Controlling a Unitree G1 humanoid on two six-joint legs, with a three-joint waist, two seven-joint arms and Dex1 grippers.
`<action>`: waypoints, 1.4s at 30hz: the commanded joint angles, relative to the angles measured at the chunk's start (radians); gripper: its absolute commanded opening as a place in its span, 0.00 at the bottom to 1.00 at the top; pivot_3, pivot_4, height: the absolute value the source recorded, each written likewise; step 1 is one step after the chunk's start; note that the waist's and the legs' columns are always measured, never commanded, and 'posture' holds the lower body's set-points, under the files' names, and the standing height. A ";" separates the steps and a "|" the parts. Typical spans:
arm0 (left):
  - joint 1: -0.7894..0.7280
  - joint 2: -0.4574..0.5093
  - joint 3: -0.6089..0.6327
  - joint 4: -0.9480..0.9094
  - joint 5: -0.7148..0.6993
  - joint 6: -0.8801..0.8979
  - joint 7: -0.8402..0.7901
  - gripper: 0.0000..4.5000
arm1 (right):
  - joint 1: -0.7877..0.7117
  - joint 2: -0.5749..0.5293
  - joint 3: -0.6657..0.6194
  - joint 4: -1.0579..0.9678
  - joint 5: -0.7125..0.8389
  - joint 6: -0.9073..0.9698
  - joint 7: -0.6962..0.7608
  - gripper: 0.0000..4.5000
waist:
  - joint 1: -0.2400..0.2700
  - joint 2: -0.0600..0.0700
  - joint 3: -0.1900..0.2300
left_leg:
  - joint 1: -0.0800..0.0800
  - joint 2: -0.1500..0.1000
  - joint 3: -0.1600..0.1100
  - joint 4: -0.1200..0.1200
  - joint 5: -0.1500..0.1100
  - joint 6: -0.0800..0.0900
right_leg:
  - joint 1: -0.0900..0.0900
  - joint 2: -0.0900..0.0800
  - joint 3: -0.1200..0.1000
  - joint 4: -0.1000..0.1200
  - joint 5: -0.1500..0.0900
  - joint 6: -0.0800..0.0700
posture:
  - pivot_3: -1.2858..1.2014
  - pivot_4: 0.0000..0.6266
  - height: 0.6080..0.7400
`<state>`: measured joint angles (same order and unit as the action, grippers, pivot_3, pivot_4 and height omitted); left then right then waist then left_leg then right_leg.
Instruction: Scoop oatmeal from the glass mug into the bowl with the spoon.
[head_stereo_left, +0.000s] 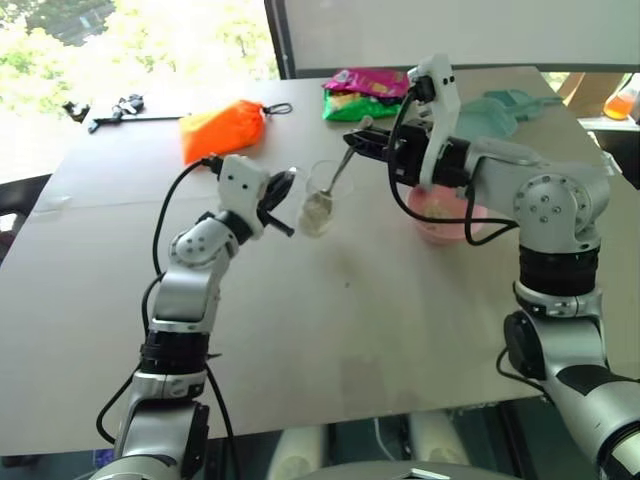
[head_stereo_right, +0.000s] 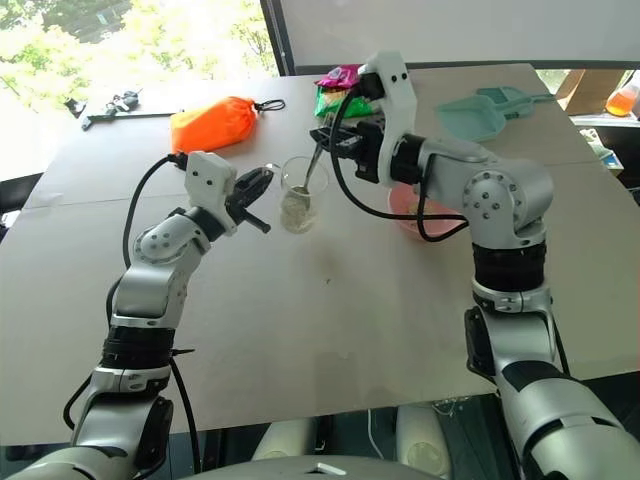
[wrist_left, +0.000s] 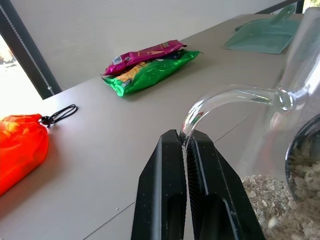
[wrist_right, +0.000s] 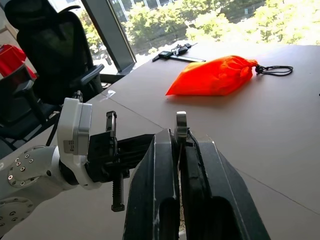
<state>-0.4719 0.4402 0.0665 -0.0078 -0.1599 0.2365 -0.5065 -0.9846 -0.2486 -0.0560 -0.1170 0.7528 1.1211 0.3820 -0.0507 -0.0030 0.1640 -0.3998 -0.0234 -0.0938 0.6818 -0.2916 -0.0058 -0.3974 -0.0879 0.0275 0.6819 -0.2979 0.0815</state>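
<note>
My left gripper (head_stereo_left: 287, 192) is shut on the thin handle (wrist_left: 225, 96) of the glass mug (head_stereo_left: 322, 200), which is tilted near the table's middle. Pale oatmeal (head_stereo_left: 317, 213) lies in the bottom of the mug, also seen in the left wrist view as flakes (wrist_left: 265, 200). My right gripper (head_stereo_left: 362, 143) is shut on the spoon's handle (wrist_right: 180, 122), just above and to the right of the mug. The silver spoon (head_stereo_left: 344, 166) slants down into the mug. The pink bowl (head_stereo_left: 446, 222) stands on the table right of the mug, partly behind my right arm, with some oatmeal in it.
An orange bag (head_stereo_left: 222, 128) lies at the back left, with black items (head_stereo_left: 110, 108) beyond it. Green and pink snack packets (head_stereo_left: 365, 95) and a teal scoop (head_stereo_left: 505, 110) lie at the back. An orange bottle (head_stereo_left: 622, 100) is off the far right edge.
</note>
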 joint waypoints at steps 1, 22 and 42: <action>-0.008 0.000 0.012 -0.028 -0.005 -0.021 0.006 0.01 | -0.024 -0.005 -0.019 -0.030 -0.001 -0.029 0.002 0.00 | -0.005 0.000 0.000 | 0.000 0.000 0.000 0.000 0.000 0.000 | 0.000 0.000 0.000 0.000 0.000 0.000 | 0.52 0.24 1.00; -0.001 -0.009 0.011 -0.041 -0.004 -0.014 0.014 0.01 | -0.023 0.010 -0.032 -0.018 0.003 -0.019 -0.008 0.00 | -0.018 0.000 0.000 | 0.000 0.000 0.000 0.000 0.000 0.000 | 0.000 0.000 0.000 0.000 0.000 0.000 | 0.52 0.24 1.00; 0.035 -0.014 0.011 -0.033 0.000 -0.027 0.018 0.01 | -0.158 0.086 -0.393 0.210 0.184 0.244 -0.261 0.00 | -0.018 0.000 0.000 | 0.000 0.000 0.001 0.000 0.000 0.000 | 0.000 0.000 0.001 0.002 0.000 0.000 | 0.52 0.24 1.00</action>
<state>-0.4375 0.4268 0.0669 -0.0084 -0.1578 0.2371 -0.4963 -1.0924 -0.1546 -0.3930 0.0905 0.8974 1.3569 0.1436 -0.0687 -0.0029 0.1640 -0.3997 -0.0236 -0.0932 0.6818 -0.2916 -0.0058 -0.3976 -0.0883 0.0281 0.6834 -0.2979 0.0814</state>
